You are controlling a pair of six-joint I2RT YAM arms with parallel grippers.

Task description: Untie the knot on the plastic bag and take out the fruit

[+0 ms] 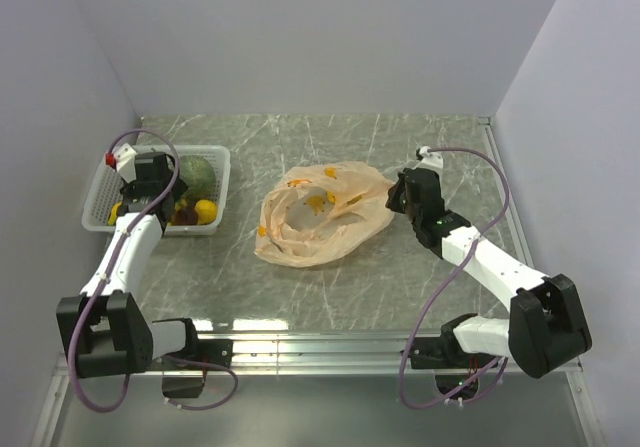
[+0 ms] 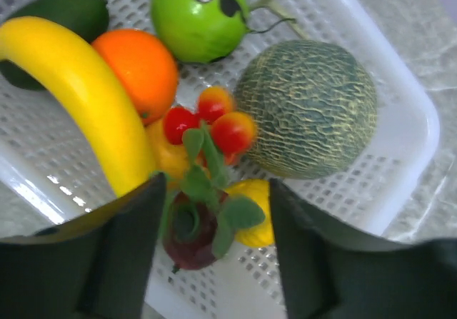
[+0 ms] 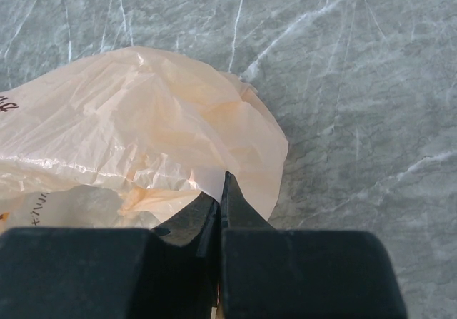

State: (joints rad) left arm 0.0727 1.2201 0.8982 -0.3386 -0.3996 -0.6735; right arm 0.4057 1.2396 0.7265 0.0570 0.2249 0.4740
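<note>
The plastic bag (image 1: 320,217) stands in the middle of the table with its mouth open; no knot shows. My right gripper (image 1: 395,195) is shut on the bag's right edge; in the right wrist view the fingertips (image 3: 223,183) pinch the pale-orange film (image 3: 143,119). My left gripper (image 1: 172,199) hangs open over the white basket (image 1: 215,157). In the left wrist view its fingers (image 2: 214,187) stand either side of a sprig of red-orange berries with green leaves, above a dark purple fruit (image 2: 187,233). A banana (image 2: 78,98), an orange (image 2: 139,66) and a plump yellow piece (image 2: 253,223) lie in the basket (image 2: 421,119).
The basket also holds a grey-green melon (image 2: 307,108), a bright green fruit with black marks (image 2: 196,16) and a dark green fruit (image 2: 64,16). Walls enclose the table on three sides.
</note>
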